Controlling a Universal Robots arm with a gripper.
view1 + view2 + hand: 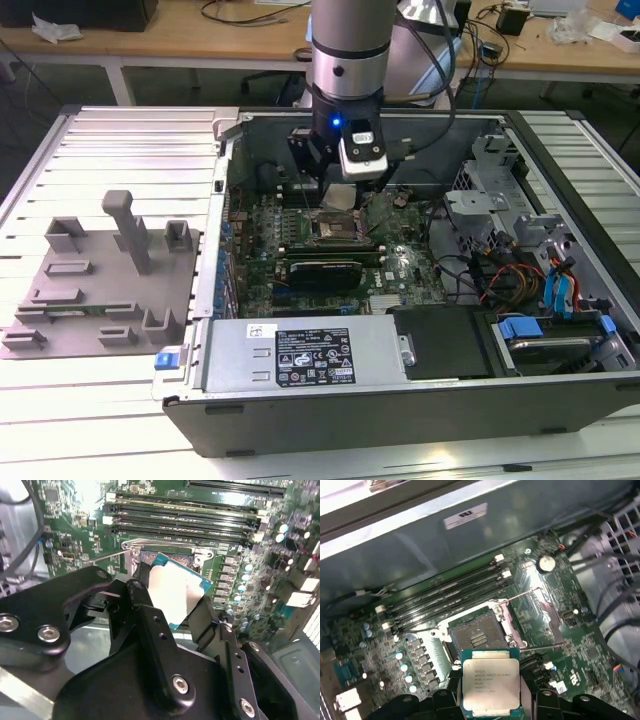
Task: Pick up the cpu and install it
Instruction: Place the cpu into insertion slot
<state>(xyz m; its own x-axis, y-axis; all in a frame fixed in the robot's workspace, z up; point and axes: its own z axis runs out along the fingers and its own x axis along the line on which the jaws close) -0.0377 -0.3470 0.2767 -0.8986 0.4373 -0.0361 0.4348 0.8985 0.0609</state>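
your gripper [172, 602] is clamped on the cpu [176, 591], one black finger [141, 587] pressing on each of two opposite edges. the chip lies flat in the grip, its pale metal top facing up toward the wrist and its green rim showing at the free corners. it is slightly oblong, its long axis running along the finger faces; the two ungripped edges stand clear of the fingers.

in the first wrist view, the cpu [491, 686] hangs just short of the socket [477, 637], above it and not seated. its edges look turned a little against the socket's edges there; you cannot tell whether that skew is real. the socket's metal load frame [545, 611] is swung open to one side, leaving the contact field bare. the memory slots [445, 597] run along the socket's far side, with the case wall [420, 555] beyond them.

in the exterior view, the gripper [338, 190] stands inside the open computer case [400, 410], over the green motherboard [400, 265], well apart from the grey tray [100, 290] at the exterior view's left.
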